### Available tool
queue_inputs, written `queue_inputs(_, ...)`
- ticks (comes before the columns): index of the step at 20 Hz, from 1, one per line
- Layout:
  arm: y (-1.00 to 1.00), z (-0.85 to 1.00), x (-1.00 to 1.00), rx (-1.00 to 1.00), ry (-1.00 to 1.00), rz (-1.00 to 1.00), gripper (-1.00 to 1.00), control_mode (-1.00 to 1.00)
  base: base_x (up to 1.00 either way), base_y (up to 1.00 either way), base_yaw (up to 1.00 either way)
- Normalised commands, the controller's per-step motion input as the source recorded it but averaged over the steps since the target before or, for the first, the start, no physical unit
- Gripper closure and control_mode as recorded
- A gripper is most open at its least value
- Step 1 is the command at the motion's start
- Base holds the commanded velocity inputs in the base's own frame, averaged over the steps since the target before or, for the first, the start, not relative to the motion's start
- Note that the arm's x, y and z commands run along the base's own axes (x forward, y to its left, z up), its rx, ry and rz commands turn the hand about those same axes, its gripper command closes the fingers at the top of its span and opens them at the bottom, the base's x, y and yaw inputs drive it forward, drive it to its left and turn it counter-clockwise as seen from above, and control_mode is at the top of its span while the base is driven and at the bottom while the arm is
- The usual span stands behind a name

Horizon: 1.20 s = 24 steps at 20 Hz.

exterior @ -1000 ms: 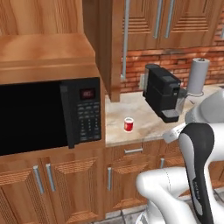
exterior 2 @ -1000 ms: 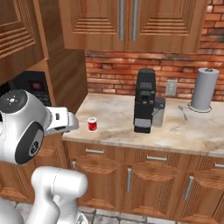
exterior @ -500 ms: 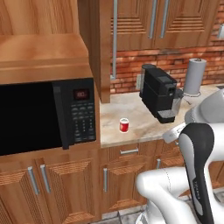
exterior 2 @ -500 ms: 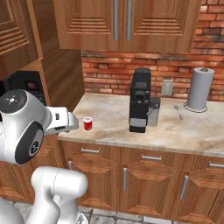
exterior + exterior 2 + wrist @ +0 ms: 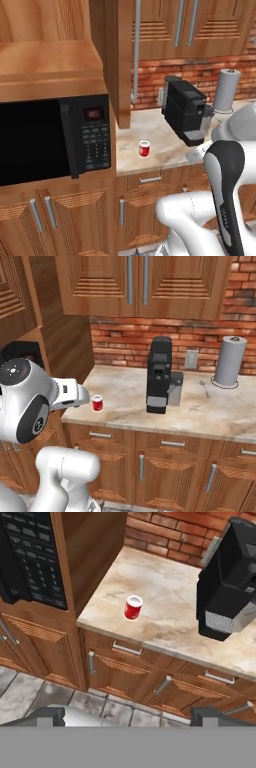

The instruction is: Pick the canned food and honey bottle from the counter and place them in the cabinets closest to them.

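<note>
Approach to the can, not yet a reach.

The can (image 5: 144, 148) stands upright on the counter (image 5: 200, 416), near its front edge, left of the coffee machine (image 5: 160, 375) and well apart from it. The fingers are open. Next, likely: bring the hand down over the can and grip it.

No lettering is reading clearly anywhere. The black microwave's red display (image 5: 93, 113) is glowing, its digits too blurred to make out.
</note>
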Motion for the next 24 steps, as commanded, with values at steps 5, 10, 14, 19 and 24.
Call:
queue_inputs(5, 0.0, 0.0, 0.0, 0.0, 0.0, 0.0, -1.0, 1.0, 0.44, -0.02, 0.0)
queue_inputs(10, 0.0, 0.0, 0.0, 0.0, 0.0, 0.0, -1.0, 1.0, 0.42, -0.03, 0.0)
queue_inputs(14, 0.0, 0.0, 0.0, 0.0, 0.0, 0.0, -1.0, 1.0, 0.15, -0.03, 0.0)
queue_inputs(19, 0.0, 0.0, 0.0, 0.0, 0.0, 0.0, -1.0, -1.0, 0.0, 0.0, 0.0)
queue_inputs(24, 0.01, -0.08, -0.01, 0.01, 0.0, 0.0, -1.0, -1.0, 0.0, 0.0, 0.0)
